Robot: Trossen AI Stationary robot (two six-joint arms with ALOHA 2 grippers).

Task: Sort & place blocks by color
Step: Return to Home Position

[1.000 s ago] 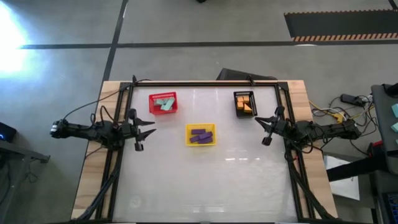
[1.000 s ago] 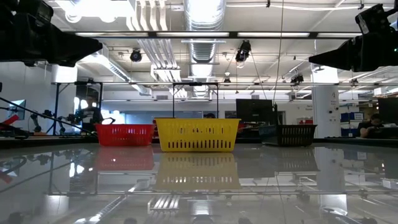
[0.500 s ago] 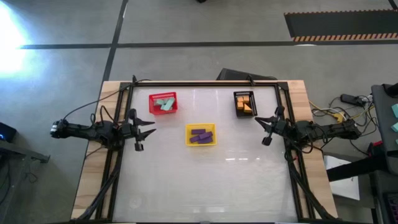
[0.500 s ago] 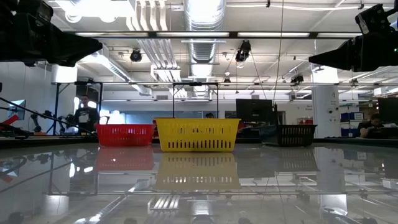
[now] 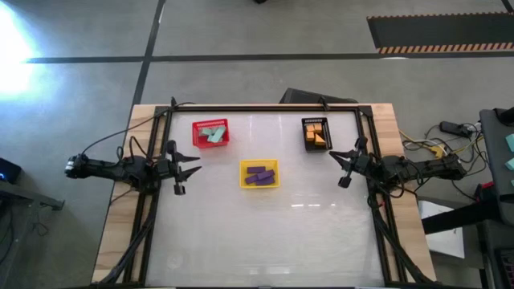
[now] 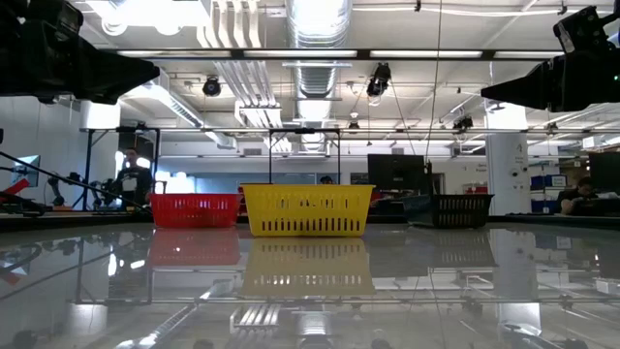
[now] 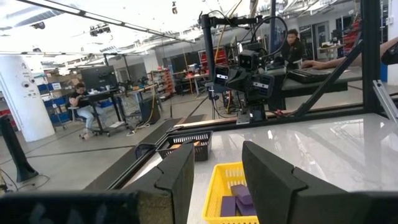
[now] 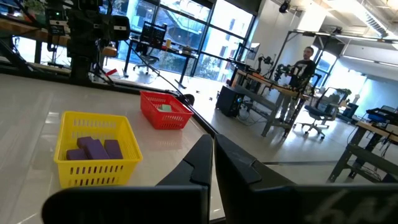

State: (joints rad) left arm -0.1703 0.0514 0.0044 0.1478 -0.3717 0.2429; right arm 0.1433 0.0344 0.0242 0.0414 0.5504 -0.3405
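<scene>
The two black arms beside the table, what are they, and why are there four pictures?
They are robot arms, each ending in a two-finger gripper. One picture looks straight down on the table, one looks level across it, and two come from cameras on the arms' wrists. Three baskets stand on the table: the red basket holds teal blocks, the yellow basket purple blocks, the black basket orange blocks. The left gripper is open and the right gripper looks shut. Both are empty, one at each side of the table.

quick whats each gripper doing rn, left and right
Left gripper: open, holding nothing.
Right gripper: closed, holding nothing.
</scene>
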